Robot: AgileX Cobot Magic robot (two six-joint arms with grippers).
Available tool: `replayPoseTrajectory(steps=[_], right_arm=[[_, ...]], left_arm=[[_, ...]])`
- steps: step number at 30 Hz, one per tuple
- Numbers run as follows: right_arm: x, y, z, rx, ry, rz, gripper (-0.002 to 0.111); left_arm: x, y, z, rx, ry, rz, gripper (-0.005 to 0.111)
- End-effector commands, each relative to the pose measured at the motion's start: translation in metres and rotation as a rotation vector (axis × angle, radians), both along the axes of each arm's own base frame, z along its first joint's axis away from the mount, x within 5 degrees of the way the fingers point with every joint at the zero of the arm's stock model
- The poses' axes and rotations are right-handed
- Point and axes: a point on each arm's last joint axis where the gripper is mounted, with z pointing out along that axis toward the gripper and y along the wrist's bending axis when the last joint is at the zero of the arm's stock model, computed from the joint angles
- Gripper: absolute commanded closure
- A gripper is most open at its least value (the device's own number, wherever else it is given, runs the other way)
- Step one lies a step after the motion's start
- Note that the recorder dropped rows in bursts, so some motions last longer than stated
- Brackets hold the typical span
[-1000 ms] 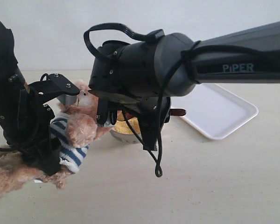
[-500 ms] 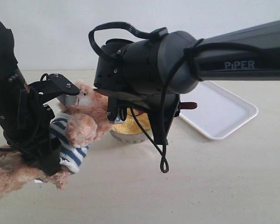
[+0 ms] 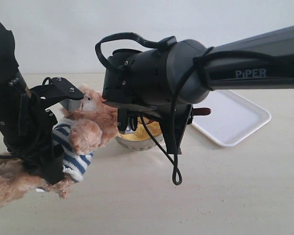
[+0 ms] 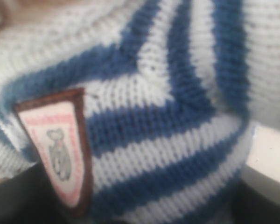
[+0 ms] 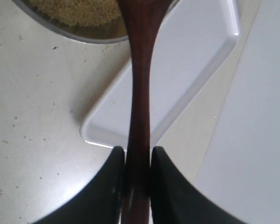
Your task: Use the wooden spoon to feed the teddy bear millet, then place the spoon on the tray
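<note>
My left gripper (image 3: 53,152) is shut on the teddy bear (image 3: 90,131) and holds it upright at the left. Its striped shirt (image 4: 177,121) and crest badge (image 4: 56,149) fill the left wrist view. My right gripper (image 5: 138,158) is shut on the handle of the wooden spoon (image 5: 139,93). The spoon's oval end reaches over the steel bowl (image 5: 84,35) of millet (image 5: 74,11) and is cut off by the frame. In the exterior view only the handle's tail (image 3: 202,111) and a bit of the spoon's front part show. The millet (image 3: 137,133) sits just right of the bear. The tray (image 3: 235,120) lies farther right.
The bulky right arm (image 3: 186,73) hangs over the bowl (image 3: 137,142) and hides most of the spoon. A black cable loop (image 3: 175,169) dangles from it toward the beige table (image 3: 210,196). The bear's legs (image 3: 14,183) sprawl at the lower left.
The right arm has shifted to the right, carrying the spoon with it; the handle's tail now sticks out farther toward the tray. The left arm and the bear have stayed put.
</note>
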Motion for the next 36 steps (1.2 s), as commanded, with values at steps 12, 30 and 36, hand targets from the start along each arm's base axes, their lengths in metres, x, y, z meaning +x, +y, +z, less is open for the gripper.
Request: replayPoseTrajectory(steps=[12,30,36], right_arm=[[-0.017,-0.007,0.028,0.193,0.084,-0.104,0.108],[-0.037,-0.022,0.084,0.383,0.072,-0.12,0.108],[-0.038,-0.022,0.084,0.388,0.075,-0.121,0.108]], left_arm=[[0.002,-0.002,0.004,-0.011,-0.016,0.008,0.102],[0.002,-0.002,0.004,-0.011,-0.016,0.008,0.102],[0.002,-0.002,0.004,-0.011,-0.016,0.008,0.102]])
